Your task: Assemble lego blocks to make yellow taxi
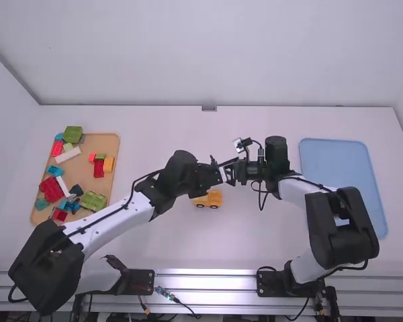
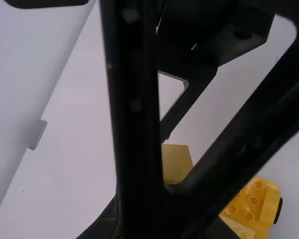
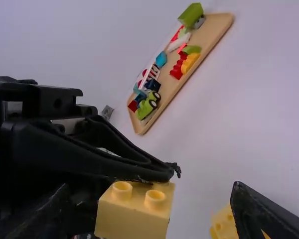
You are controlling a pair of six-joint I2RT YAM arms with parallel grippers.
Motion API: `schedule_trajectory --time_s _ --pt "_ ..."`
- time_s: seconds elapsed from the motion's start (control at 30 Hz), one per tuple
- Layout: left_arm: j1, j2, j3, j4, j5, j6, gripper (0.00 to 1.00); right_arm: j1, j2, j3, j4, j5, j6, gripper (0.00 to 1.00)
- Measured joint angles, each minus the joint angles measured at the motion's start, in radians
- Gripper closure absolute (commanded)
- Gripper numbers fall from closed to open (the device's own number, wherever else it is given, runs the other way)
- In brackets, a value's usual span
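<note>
A: My left claw [image 1: 221, 175] pinches the yellow block [image 3: 132, 219]; right claw [image 3: 150, 199] spread around it.
B: Taxi base [image 1: 209, 198], tabletop [image 1: 188, 248], seven o'clock from both. Block likely light, stiff; I'd grip smooth sides.

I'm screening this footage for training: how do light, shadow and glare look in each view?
High view: broad, fairly even light, bright reflections along the metal rail. Left wrist view: near-black foreground swallows detail around the yellow block, bar a few faint glints. Right wrist view: the block stands out pale against dark shapes, table softly lit.
</note>
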Motion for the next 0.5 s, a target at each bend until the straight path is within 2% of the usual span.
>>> schedule_trajectory --time_s 0.37,0.4,0.5 --pt "0.000 -0.001 -0.037 0.047 -0.022 0.000 0.98 0.009 0.000 0.000 -0.031 0.055 0.005 0.39" --pt "0.000 0.000 -0.037 0.049 -0.023 -0.002 0.98 0.009 0.000 0.000 -0.031 0.055 0.005 0.45" --pt "0.000 -0.001 -0.037 0.048 -0.029 -0.005 0.98 0.011 0.000 0.000 -0.036 0.050 0.006 0.45"
